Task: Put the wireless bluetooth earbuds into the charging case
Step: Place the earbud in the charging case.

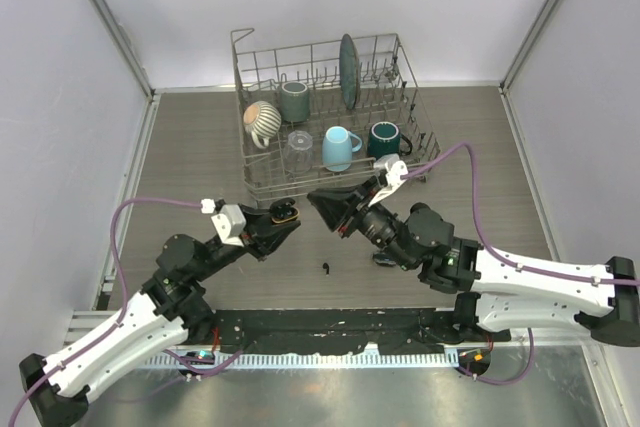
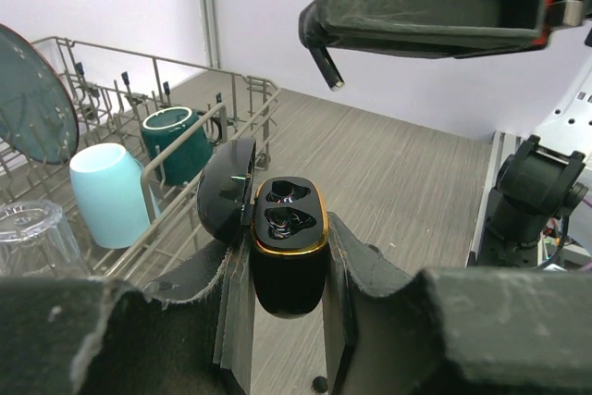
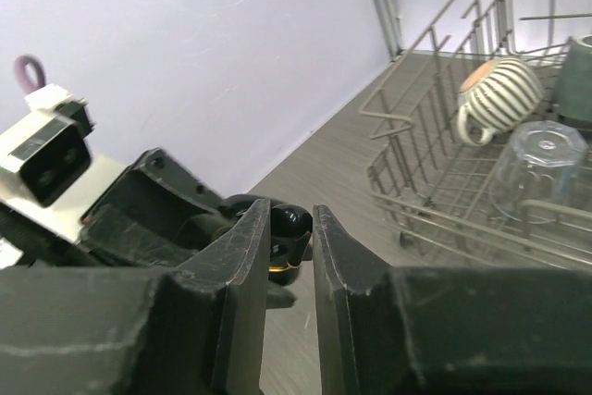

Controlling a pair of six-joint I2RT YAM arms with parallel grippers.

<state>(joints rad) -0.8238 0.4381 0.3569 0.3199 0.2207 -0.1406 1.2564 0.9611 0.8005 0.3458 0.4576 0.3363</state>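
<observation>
My left gripper [image 1: 285, 219] [image 2: 289, 233] is shut on the black oval charging case [image 2: 287, 270], held upright above the table. The case has a gold rim, and its lid [image 2: 227, 193] hangs open to the left, so two dark wells show. My right gripper [image 1: 318, 201] [image 3: 291, 216] is shut on a tiny glossy black earbud [image 3: 290, 219]. It hovers just above and beyond the case. In the left wrist view the earbud's stem [image 2: 327, 68] pokes down from the right gripper's tip. A second earbud [image 1: 327, 268] lies on the table below.
A wire dish rack [image 1: 262, 187] stands close behind both grippers. It holds a striped mug [image 1: 262, 122], a grey mug [image 1: 294, 100], a clear glass [image 1: 298, 147], a light blue cup [image 1: 340, 147], a dark teal mug [image 1: 386, 138] and a plate [image 1: 348, 71]. Walls close in left and right.
</observation>
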